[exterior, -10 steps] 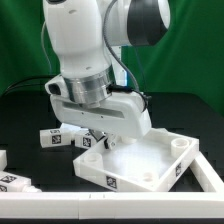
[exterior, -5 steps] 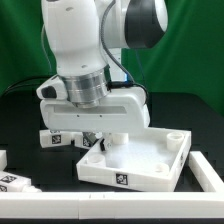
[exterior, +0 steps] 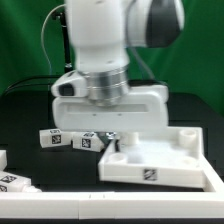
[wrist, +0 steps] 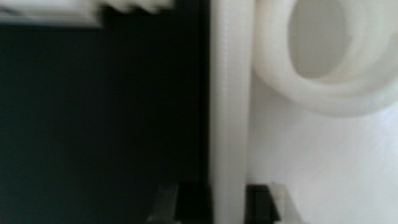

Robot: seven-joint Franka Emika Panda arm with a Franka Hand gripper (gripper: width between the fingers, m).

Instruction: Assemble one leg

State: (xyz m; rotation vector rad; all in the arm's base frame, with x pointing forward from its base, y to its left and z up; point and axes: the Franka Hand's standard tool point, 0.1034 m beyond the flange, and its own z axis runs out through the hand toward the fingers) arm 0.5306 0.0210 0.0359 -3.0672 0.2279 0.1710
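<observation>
The black two-finger gripper [wrist: 217, 204] is being held pinched on the upright rim wall of the large white square tray-like plastic tabletop [exterior: 150, 172]. In the wrist view that wall is being clamped between the 2 dark fingertips [wrist: 166, 205], with no gap being shown on either side. A round raised socket [wrist: 338, 50] in the tabletop's corner is being framed just beside the gripped wall.

Against the picture from 1 second ago, arm and tabletop are being carried together toward the exterior view's right. The tabletop, nearer the middle then, is now being seen right of centre and turned squarer to the camera, while seemingly still being borne by the black table [exterior: 25, 125].

The nearest leg [exterior: 88, 141], a short chunky white plastic post with black-and-white square tags, is being left lying just to the exterior view's left of the gripper. A second leg [exterior: 55, 140] is being left beside it, and a third leg [exterior: 12, 183] is lying near the front at the far left. None has been shifted.

The move is being judged as repositioning of the tabletop; no leg is yet being gripped or fitted.
</observation>
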